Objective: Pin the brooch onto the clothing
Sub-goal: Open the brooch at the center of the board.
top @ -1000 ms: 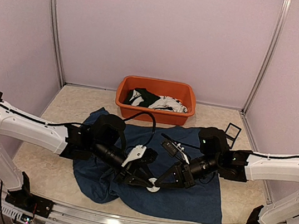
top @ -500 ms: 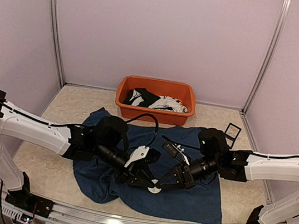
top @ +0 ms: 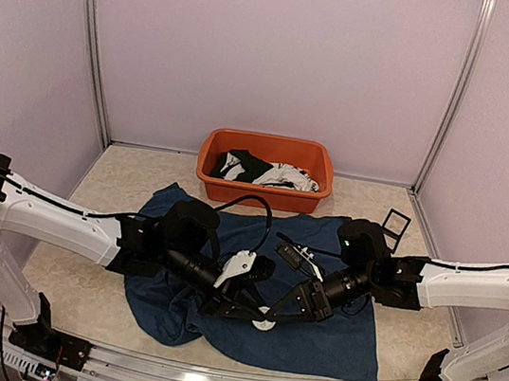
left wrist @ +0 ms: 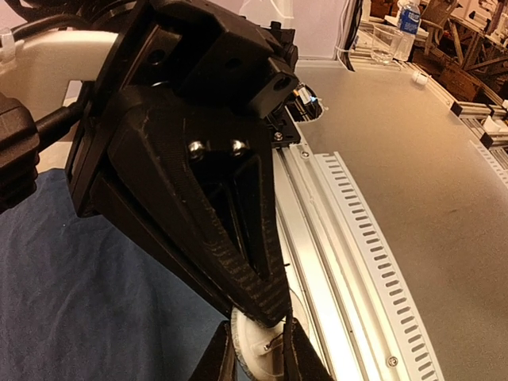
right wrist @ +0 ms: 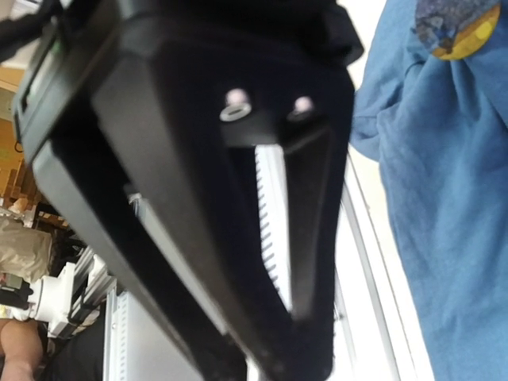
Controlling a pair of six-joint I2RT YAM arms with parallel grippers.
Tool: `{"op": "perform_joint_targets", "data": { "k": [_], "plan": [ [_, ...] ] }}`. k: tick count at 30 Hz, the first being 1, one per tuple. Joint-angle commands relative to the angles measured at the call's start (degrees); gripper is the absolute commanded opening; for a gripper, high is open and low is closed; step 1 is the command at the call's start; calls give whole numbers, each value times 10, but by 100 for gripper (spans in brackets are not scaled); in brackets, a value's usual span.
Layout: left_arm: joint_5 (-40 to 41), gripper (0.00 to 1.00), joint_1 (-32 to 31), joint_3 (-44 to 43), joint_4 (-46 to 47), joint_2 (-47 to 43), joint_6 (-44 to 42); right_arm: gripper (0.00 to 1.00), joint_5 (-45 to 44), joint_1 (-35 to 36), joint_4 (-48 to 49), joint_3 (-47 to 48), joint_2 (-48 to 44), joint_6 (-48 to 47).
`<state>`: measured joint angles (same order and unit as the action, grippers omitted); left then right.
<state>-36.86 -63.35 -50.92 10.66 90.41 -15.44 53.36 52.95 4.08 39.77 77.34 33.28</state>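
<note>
The navy T-shirt (top: 333,341) lies spread on the table, bunched at its near left. The brooch (top: 263,319), a small white disc, is over the shirt's front middle. My left gripper (top: 254,313) is part open around it from the left. In the left wrist view my fingertips (left wrist: 216,359) flank the disc (left wrist: 262,349), whose back with the pin faces the camera. My right gripper (top: 275,314) comes from the right, its jaws closed to a point (left wrist: 270,305) on the brooch's upper rim. The right wrist view shows the shirt (right wrist: 460,198); the brooch is hidden there.
An orange tub (top: 263,195) with black and white garments stands at the back centre. A small black frame (top: 394,223) leans at the right. The metal front rail (top: 208,375) runs close under the grippers and also shows in the left wrist view (left wrist: 341,238).
Both grippers and the brooch have crept slightly to the right. Their jaws look the same.
</note>
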Motion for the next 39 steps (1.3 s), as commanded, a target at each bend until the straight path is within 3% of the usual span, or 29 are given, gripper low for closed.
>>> {"op": "perform_joint_targets", "data": {
  "k": [1,7,10,13,17,21,26,34,39],
  "plan": [
    [16,15,-17,-16,41,16,-9,0,-3,-1,66,8,-17,5],
    [29,13,-22,-18,52,24,3,0,-5,-2,66,7,-19,4],
    [34,27,-21,-6,81,22,18,0,-6,-2,62,4,-19,-1],
    [43,48,-18,20,128,10,33,0,-18,-6,35,5,-24,-15],
    [46,62,7,59,192,-25,70,0,-85,-15,-45,21,-39,-57],
    [84,68,32,103,243,-53,97,0,-185,-19,-136,44,-50,-103],
    [127,72,44,110,216,-62,92,0,-349,-19,-236,75,-33,-126],
    [175,71,26,83,167,-16,41,0,-562,-19,-352,99,7,-55],
    [196,66,1,30,125,46,-7,0,-583,-19,-379,93,-22,9]
  ]
}}
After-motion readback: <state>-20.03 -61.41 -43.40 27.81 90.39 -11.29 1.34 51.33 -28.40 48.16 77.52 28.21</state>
